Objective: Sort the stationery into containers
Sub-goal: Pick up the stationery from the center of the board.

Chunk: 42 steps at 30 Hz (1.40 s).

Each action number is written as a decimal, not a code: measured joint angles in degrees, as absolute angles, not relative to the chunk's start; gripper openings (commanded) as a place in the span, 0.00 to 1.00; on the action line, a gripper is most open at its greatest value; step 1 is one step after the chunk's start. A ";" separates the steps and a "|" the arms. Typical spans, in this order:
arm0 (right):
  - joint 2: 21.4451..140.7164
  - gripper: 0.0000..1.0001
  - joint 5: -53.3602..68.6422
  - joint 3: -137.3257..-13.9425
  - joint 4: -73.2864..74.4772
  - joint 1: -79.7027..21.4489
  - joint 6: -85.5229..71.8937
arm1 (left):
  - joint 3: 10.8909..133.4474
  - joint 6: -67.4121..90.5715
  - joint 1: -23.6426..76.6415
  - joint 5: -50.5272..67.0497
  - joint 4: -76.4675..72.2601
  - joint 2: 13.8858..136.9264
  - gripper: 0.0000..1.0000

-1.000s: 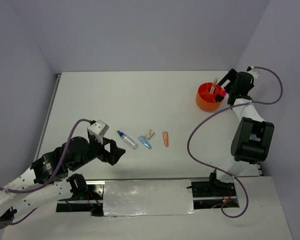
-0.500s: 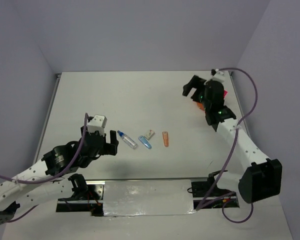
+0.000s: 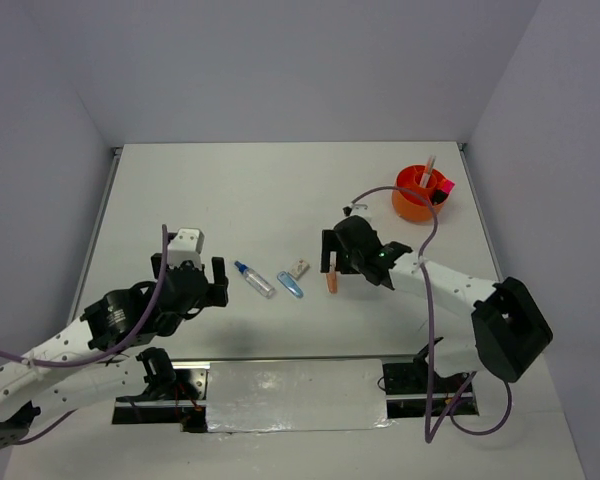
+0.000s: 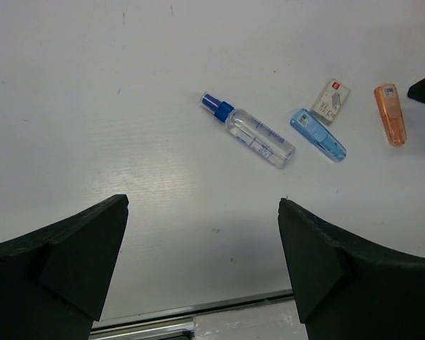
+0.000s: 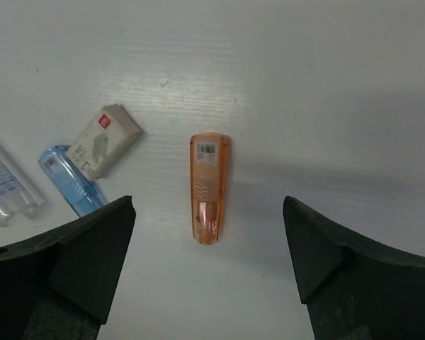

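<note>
We see a white surface [image 3: 230, 190] carrying, in a row at centre frame, a blue-capped clear tube [image 3: 253, 279], a blue clip [image 3: 290, 285], a small whitish block [image 3: 299, 268] and a peach piece [image 5: 208, 188]. An orange tub [image 3: 412, 205] sits at upper right.

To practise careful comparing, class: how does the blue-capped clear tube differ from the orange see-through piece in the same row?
The clear tube has a colourless body and a blue cap; the orange piece is orange all over. The clear tube is longer and round; the orange piece is shorter and looks flat. From above, the clear tube lies slanted; the orange piece points straight away from the arms. Both lie on the table.
</note>
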<state>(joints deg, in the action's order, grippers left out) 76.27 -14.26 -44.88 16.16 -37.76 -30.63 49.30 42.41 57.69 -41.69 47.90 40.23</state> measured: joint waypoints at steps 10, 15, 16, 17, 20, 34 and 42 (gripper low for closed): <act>92.27 0.79 -14.15 -49.69 18.13 -40.42 -28.56 | 49.30 41.15 57.69 -38.98 46.54 42.48 0.99; 97.69 0.71 -14.87 -54.96 20.34 -40.47 -27.35 | 49.30 40.14 57.69 -37.08 45.60 44.84 0.99; 98.00 0.68 -14.94 -55.33 20.47 -40.47 -27.29 | 49.30 39.92 57.69 -36.91 45.50 44.84 0.99; 98.13 0.63 -14.94 -55.48 20.45 -40.47 -27.18 | 49.30 39.53 57.69 -36.77 45.39 44.71 0.99; 98.41 0.57 -15.00 -55.64 20.08 -40.47 -27.09 | 49.28 39.13 57.69 -36.21 45.10 43.55 0.99; 99.46 0.00 -13.13 -56.38 17.52 -40.42 -23.11 | 49.23 38.76 57.69 -34.59 44.49 40.97 0.99; 88.14 0.00 -9.78 -54.24 10.57 -35.79 -21.91 | 48.99 37.69 57.69 -34.15 44.21 39.88 0.99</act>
<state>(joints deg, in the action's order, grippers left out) 88.14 -9.78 -54.24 10.57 -35.79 -21.91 48.99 37.69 57.69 -34.15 44.21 39.88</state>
